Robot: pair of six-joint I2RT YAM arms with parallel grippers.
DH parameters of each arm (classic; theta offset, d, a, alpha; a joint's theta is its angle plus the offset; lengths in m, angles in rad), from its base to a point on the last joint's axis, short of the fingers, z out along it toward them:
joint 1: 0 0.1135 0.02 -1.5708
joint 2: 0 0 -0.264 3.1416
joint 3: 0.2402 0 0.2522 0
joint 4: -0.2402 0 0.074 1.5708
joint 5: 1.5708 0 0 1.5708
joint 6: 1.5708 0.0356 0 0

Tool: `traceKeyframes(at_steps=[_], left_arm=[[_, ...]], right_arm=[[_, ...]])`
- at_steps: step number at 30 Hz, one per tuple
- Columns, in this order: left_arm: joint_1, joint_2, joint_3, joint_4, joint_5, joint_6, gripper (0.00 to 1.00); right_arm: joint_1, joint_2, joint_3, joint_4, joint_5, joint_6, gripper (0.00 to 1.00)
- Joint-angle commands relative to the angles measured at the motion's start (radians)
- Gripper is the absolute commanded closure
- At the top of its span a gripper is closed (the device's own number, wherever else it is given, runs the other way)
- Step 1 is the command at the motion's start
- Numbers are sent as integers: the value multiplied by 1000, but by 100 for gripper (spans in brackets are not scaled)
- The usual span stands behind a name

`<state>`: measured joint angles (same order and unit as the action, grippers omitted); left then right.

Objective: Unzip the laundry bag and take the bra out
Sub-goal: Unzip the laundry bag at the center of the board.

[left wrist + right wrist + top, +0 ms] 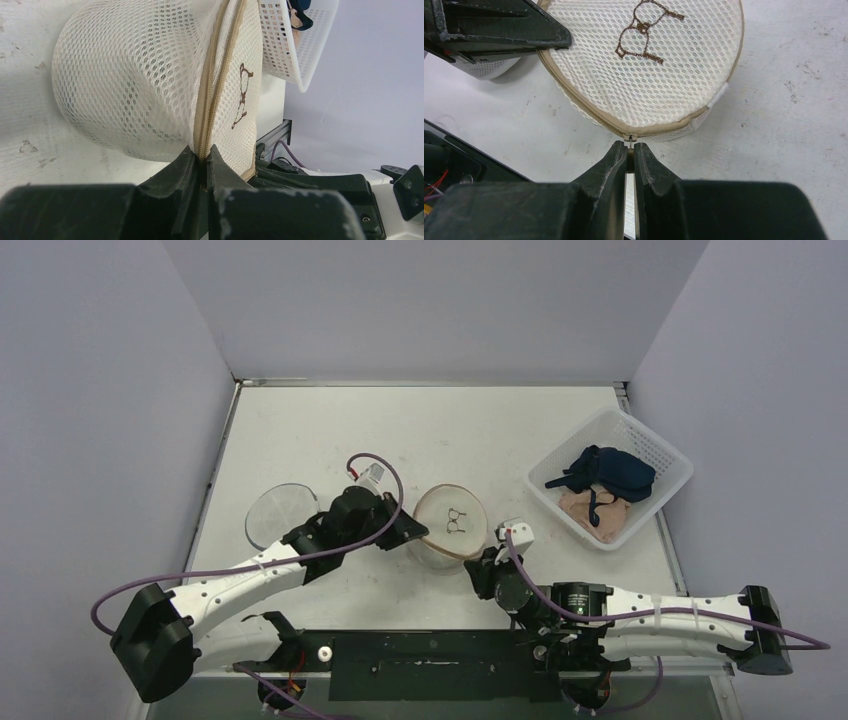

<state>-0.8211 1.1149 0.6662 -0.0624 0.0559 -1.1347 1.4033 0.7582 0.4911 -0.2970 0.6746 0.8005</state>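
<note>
The laundry bag (450, 523) is a round white mesh pouch with a beige zipper and a brown embroidered bra outline on its lid; it stands on the table between my arms. My left gripper (202, 152) is shut on the bag's zipper seam (212, 95) at its left edge. My right gripper (626, 147) is shut on the zipper pull (629, 138) at the bag's near side, and the zipper (589, 112) looks closed along the rim. The bra is hidden; I cannot make it out through the mesh (644, 70).
A white slotted basket (668, 455) at the right holds dark blue and beige garments (600, 485); its wall (300, 45) shows just beyond the bag in the left wrist view. A second round mesh bag lies left of the left gripper (415, 530).
</note>
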Motion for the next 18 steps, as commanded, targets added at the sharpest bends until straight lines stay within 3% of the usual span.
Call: traceKeyframes(at_steps=[1,2,5,7,12,18], left_arm=[[33,13,50,37,31,59,94],[35,17,59,25,37,64,84],[37,8,67,0,55,72,41],[36,-30,57,-30,46,63,24],[10,-171,-33,-64,23,-12,10],[-88,-183,-43,-26,-23,-51,8]], right_arm=[[6,-16,-21,6,30,8,95],[6,-13,-20,18,26,4,95],[6,5,-8,41,16,-9,95],[6,17,3,56,9,-21,95],[7,47,33,103,-23,-53,95],[5,120,94,143,-58,-86,95]])
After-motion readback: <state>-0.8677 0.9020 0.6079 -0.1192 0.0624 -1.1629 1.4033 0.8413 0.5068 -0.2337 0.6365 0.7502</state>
